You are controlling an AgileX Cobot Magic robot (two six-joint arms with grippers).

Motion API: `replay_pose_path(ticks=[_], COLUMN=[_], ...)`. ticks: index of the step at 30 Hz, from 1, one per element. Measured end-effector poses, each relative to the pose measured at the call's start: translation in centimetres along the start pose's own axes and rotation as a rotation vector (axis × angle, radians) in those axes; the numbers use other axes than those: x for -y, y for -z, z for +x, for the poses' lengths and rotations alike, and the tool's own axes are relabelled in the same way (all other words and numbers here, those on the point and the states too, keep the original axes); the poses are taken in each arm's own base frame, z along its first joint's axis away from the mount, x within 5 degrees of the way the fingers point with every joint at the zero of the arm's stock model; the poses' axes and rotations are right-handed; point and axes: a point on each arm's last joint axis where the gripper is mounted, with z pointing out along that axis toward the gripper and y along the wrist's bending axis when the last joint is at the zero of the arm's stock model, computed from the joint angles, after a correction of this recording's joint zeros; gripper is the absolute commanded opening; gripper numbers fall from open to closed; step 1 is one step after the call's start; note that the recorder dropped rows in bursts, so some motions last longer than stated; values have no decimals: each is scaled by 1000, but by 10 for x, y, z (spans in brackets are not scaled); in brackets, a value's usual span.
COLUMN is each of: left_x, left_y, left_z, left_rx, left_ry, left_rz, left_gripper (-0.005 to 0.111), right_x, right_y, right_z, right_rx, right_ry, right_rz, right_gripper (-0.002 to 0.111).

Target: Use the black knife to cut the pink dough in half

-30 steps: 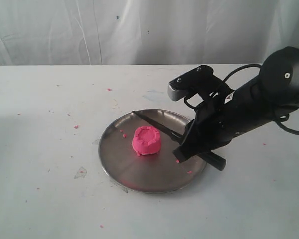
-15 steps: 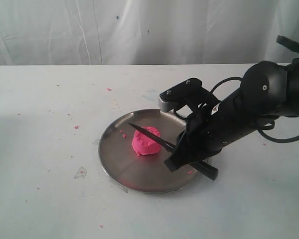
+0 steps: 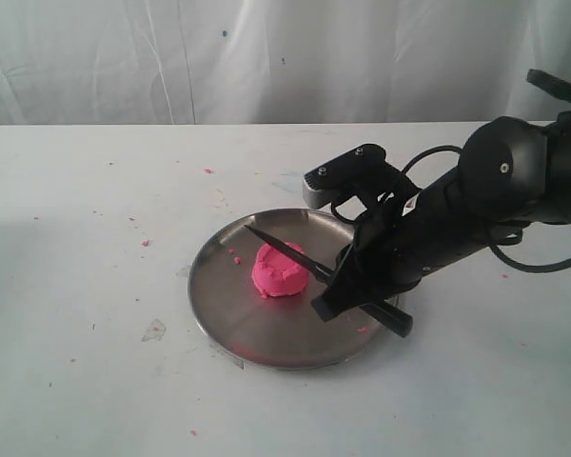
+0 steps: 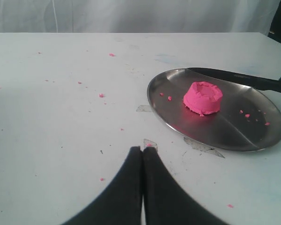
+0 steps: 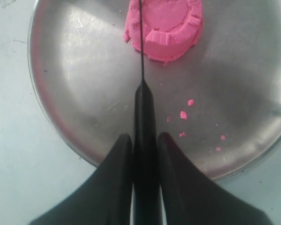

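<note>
The pink dough (image 3: 279,270) is one round puck with a dented top near the middle of the steel plate (image 3: 238,319). My right gripper (image 3: 335,290) is shut on the handle of the black knife (image 3: 287,251); the blade slants over the dough's left part, point toward the plate's far rim. In the right wrist view the black knife (image 5: 143,112) runs edge-on from my right gripper (image 5: 144,140) over the pink dough (image 5: 171,21). My left gripper (image 4: 142,151) is shut and empty, well above the table short of the steel plate (image 4: 253,140), with the pink dough (image 4: 203,97) beyond.
Pink crumbs (image 3: 234,256) lie on the plate and are scattered over the white table (image 3: 86,314). A small scrap of clear tape (image 3: 154,330) lies left of the plate. A white curtain (image 3: 266,57) hangs behind the table.
My right arm has come down a little with the knife; the blade lies across above the dough. The dough has not moved.
</note>
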Motion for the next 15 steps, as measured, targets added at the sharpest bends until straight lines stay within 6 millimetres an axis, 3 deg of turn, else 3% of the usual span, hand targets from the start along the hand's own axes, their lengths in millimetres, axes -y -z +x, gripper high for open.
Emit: replay_pose_path(ticks=[15], left_x=[0], left_y=[0], left_z=[0], left_rx=[0], left_ry=[0], left_rz=[0], left_gripper=[0], right_x=[1], right_y=[0], right_z=[-3], right_rx=[28], right_ry=[-10], right_rz=[12], right_gripper=[0])
